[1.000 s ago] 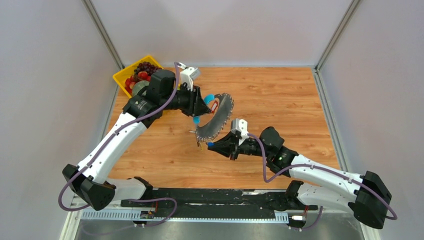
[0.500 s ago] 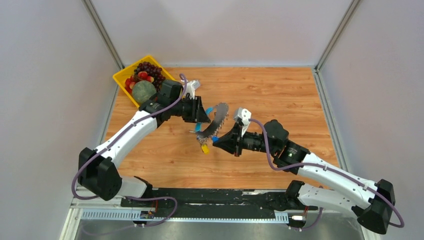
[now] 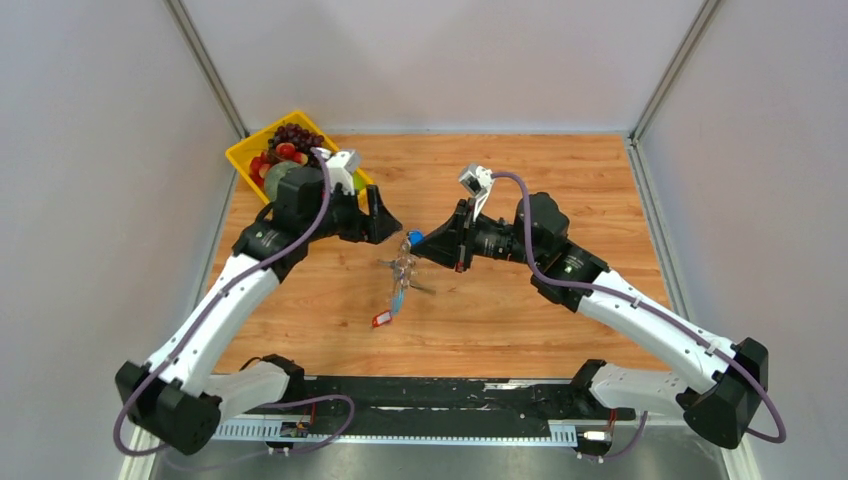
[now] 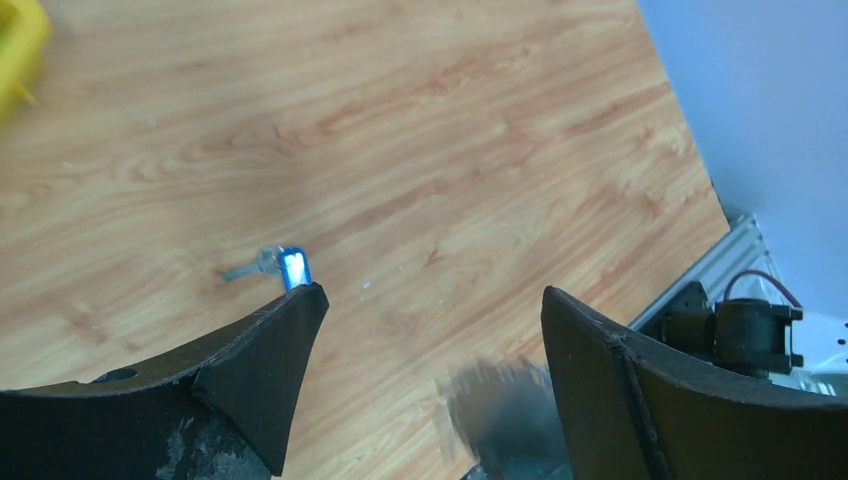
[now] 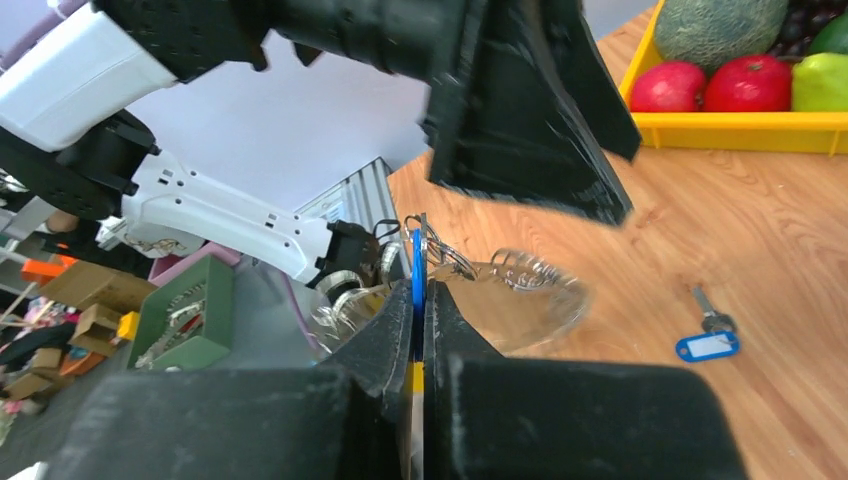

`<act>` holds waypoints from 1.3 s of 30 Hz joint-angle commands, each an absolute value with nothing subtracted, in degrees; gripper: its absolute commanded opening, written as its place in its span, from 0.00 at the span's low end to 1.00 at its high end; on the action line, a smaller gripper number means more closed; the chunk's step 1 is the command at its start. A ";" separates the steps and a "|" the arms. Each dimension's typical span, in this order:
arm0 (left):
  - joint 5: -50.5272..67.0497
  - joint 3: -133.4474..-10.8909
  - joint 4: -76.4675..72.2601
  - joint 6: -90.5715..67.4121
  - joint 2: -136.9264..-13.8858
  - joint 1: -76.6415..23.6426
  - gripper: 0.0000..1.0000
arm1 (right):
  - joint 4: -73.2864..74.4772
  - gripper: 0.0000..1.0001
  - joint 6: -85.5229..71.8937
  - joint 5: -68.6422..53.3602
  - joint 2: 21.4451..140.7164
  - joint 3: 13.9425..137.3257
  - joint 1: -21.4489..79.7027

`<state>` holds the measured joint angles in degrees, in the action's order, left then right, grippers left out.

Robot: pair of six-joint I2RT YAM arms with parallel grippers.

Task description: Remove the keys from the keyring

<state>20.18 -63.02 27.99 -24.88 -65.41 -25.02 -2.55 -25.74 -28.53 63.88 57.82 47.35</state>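
Hanging over table [image 3: 580, 190] centre: keyring [image 3: 403, 268] in right fingers [image 5: 385, 345].

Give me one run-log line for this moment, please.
left gripper: open, empty | right gripper: shut on keyring | blue key: loose on table | red key: hanging off keyring

Counts: left gripper [image 3: 388, 228] plus right gripper [image 3: 428, 248] = 2; keyring [image 3: 403, 268] 1; blue-tagged keys at least 2; red-tagged key [image 3: 381, 320] 1; yellow bin [image 3: 238, 158] 1.

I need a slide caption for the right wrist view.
Right end effector pinches the keyring while a blue-headed key lies loose on the wooden table.
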 commanded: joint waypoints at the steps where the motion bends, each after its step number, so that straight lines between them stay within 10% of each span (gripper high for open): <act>1: 15.29 -63.09 27.29 -22.55 -56.29 -24.09 0.91 | -4.57 0.00 -30.07 -32.89 63.60 61.93 46.86; 10: 22.62 -61.18 19.63 -19.73 -47.12 -24.06 0.93 | -4.39 0.00 -28.87 -34.02 63.70 62.71 46.07; 39: 45.50 -50.18 -6.70 -26.91 -44.73 -24.08 0.41 | -4.47 0.00 -30.32 -35.74 63.13 63.43 45.13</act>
<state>42.85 -50.35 -2.76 -25.89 -43.77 -24.27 -1.87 -29.26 -33.71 64.31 59.75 45.19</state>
